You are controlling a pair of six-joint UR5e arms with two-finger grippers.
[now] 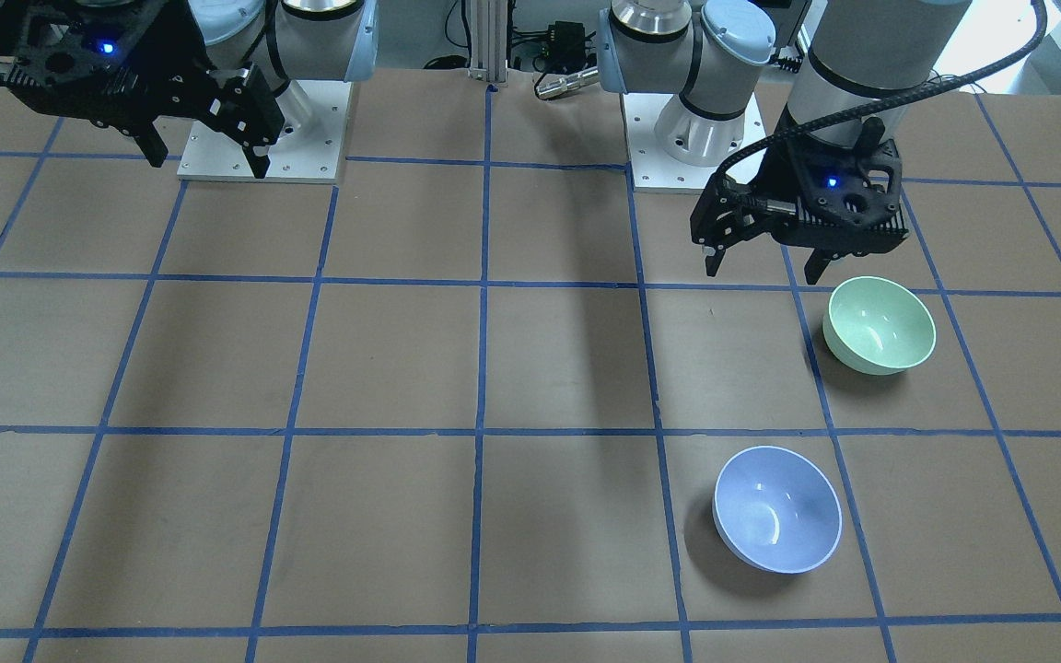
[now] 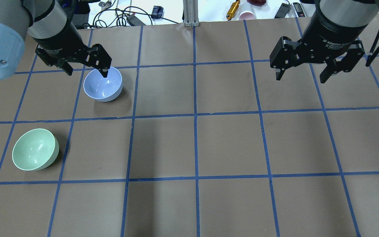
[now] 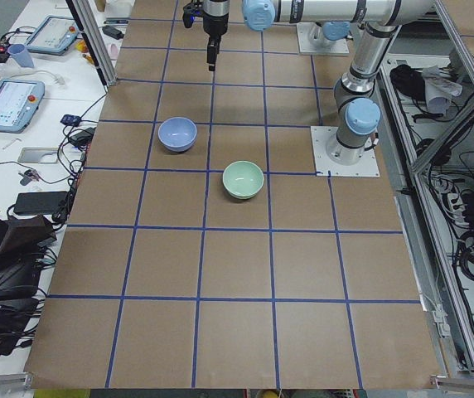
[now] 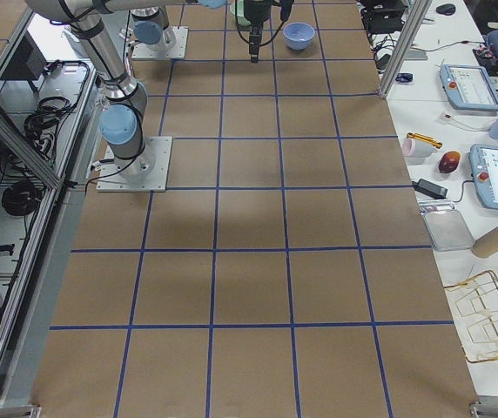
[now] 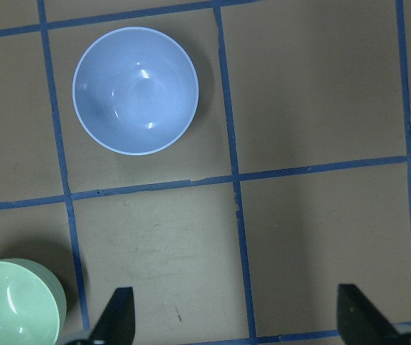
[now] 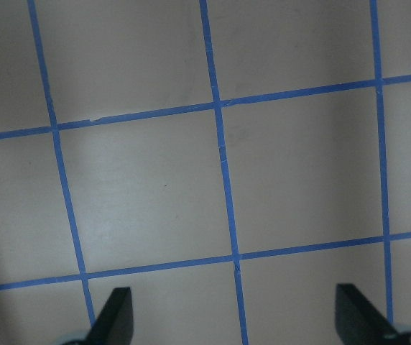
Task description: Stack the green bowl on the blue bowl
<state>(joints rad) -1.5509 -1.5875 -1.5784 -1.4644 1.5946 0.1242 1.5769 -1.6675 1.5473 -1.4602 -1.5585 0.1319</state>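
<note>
The left fingers (image 5: 118, 316) are spread wide and hold nothing. The green bowl (image 5: 15, 305) sits on the table (image 5: 320, 108) just off to one side of them, not between them. The blue bowl (image 5: 135, 90) sits farther out in front of them, apart from the green one. The right fingers (image 6: 116, 316) are spread wide too, far from both bowls. The green bowl looks light, hard and shiny, so it may slip. The rim looks best to grab, one finger inside and one outside.
</note>
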